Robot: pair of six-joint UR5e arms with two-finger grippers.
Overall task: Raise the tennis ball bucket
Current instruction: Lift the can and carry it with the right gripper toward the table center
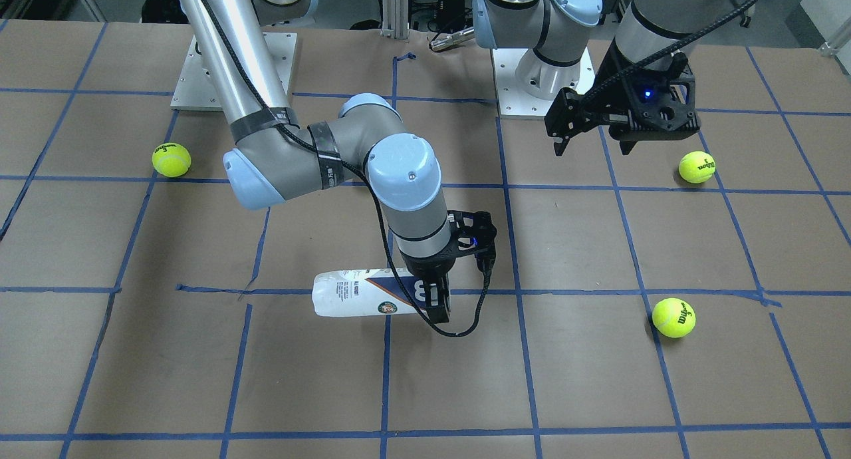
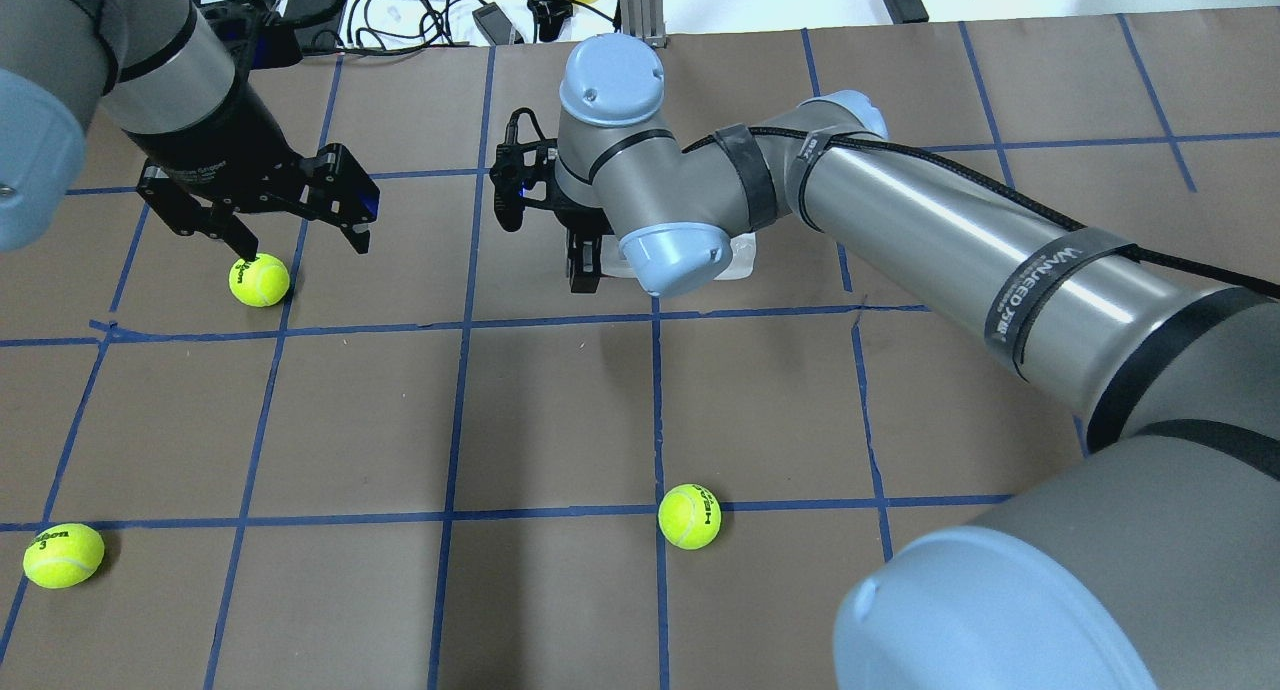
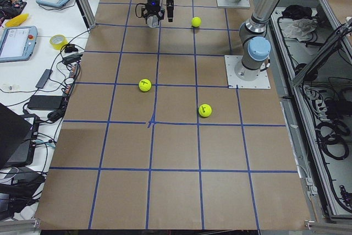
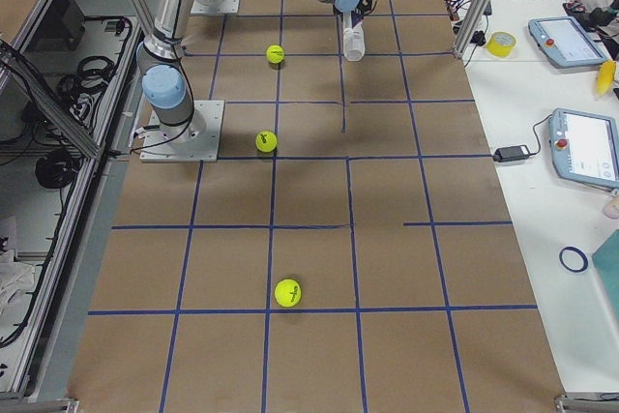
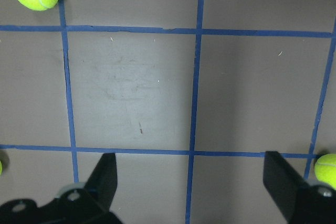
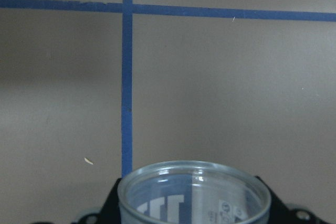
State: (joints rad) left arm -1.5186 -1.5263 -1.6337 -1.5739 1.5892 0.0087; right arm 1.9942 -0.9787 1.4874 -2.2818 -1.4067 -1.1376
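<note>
Tennis ball bucket: found clamped in the right gripper, jaws closed across the navy-labelled end beside the open rim. Noted long axis level, lying crosswise to the jaws, with most of the length projecting toward the robot's right. Saw that the underside hung clear above the worktop. Recorded the left gripper spread wide and empty, well apart on the robot's left, near a tennis ball. Judged a straight upward pull sufficient; judged the off-centre hold liable to let the free end droop.
</note>
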